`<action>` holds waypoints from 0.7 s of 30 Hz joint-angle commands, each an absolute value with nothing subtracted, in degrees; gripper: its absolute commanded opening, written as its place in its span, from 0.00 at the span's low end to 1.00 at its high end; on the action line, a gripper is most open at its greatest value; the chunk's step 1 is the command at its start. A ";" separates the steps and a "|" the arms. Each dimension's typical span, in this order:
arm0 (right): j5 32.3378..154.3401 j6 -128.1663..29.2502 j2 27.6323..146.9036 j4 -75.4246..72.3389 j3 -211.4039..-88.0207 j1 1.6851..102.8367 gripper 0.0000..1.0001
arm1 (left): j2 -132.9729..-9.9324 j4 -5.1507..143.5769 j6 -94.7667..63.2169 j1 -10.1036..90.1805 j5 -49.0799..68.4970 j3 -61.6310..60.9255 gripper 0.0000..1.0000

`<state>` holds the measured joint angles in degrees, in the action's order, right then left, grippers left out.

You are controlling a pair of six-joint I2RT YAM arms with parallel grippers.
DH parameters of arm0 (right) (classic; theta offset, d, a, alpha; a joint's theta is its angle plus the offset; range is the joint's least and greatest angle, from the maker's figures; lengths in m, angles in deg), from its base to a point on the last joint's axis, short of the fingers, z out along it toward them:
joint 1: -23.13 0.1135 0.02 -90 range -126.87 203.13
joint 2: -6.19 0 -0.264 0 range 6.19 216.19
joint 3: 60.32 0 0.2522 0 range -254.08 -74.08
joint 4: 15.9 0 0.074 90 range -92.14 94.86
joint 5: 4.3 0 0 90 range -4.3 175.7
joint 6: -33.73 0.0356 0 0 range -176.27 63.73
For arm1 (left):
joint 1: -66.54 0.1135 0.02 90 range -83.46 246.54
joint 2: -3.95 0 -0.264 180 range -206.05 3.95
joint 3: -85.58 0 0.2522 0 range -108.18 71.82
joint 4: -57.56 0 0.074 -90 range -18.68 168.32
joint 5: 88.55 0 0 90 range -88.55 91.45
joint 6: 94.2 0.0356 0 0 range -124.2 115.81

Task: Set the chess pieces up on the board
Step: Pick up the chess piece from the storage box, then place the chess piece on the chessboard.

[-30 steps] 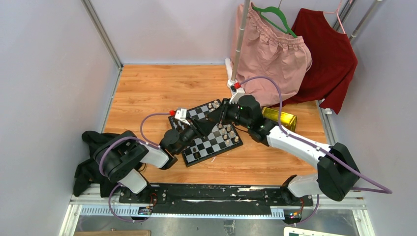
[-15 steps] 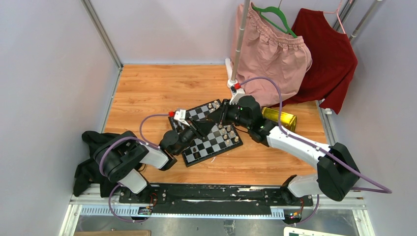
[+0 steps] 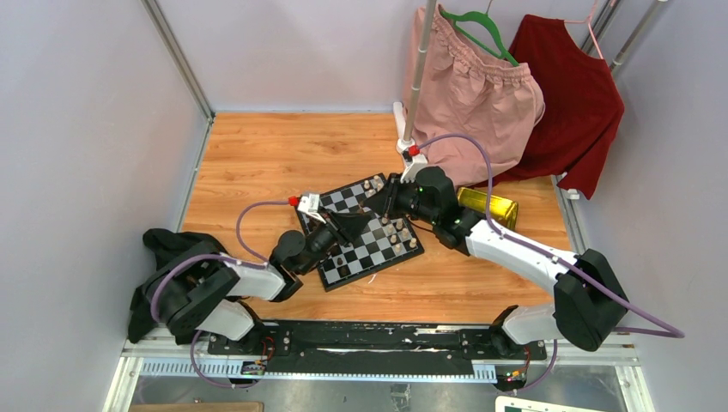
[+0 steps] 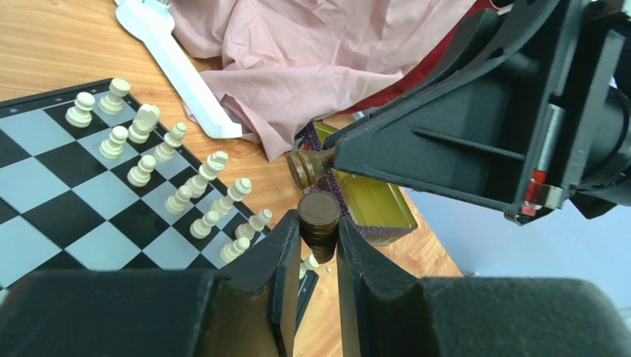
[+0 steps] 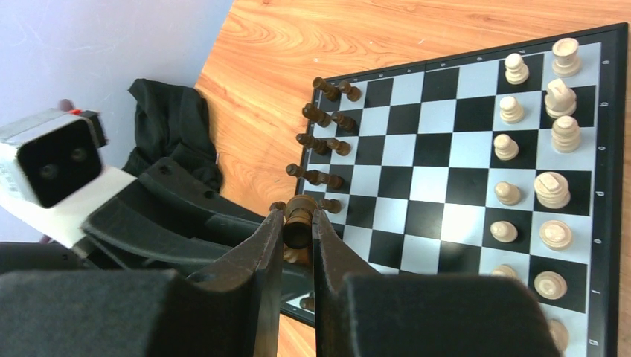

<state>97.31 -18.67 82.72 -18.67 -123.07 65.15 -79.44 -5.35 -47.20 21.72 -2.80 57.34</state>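
The wooden bench (image 3: 257, 154) fills the cell floor. At its far right a pink garment (image 3: 472, 94) and a red garment (image 3: 571, 94) hang down onto it. The right arm (image 3: 515, 249) reaches in from the near right and the left arm (image 3: 257, 279) from the near left. They meet over the board (image 3: 356, 257). A black cloth (image 3: 163, 249) lies bunched by the left arm's base.

The board lies flat near the middle of the bench, turned at an angle. A gold tray (image 3: 489, 206) sits just beside its right corner, close to the red garment.

Cream pieces (image 5: 536, 186) stand in two rows along the board's right side. Dark pieces (image 5: 320, 137) stand in a double row along the opposite side.

The left jaws are closed almost fully on one dark piece, the left piece (image 4: 318, 219). Its round base faces the wrist camera. The right jaws are likewise narrowly closed on another dark piece, the right piece (image 5: 300, 216), held above the board's near left corner in that view. In the left wrist view the two held pieces are close together, the right piece just beyond the left piece. Whether they touch, I cannot tell.
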 commanded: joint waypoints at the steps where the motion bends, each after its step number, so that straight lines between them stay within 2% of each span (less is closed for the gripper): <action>1: 95.10 -23.26 81.61 -15.02 -126.45 65.85 0.00 | -71.66 1.93 -43.70 21.42 -4.60 59.32 0.13; 12: 94.77 -28.99 83.18 -7.62 -129.22 67.54 0.00 | -41.39 34.72 -38.77 21.36 -9.93 62.91 0.11; 21: 82.81 -37.59 89.90 5.98 -134.86 83.12 0.00 | -21.43 56.70 -36.79 21.28 -19.09 61.59 0.08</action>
<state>90.28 -32.35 87.18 -1.73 -131.88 76.48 -26.46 44.53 -39.02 21.70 -13.23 62.63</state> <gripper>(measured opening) 0.195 0.259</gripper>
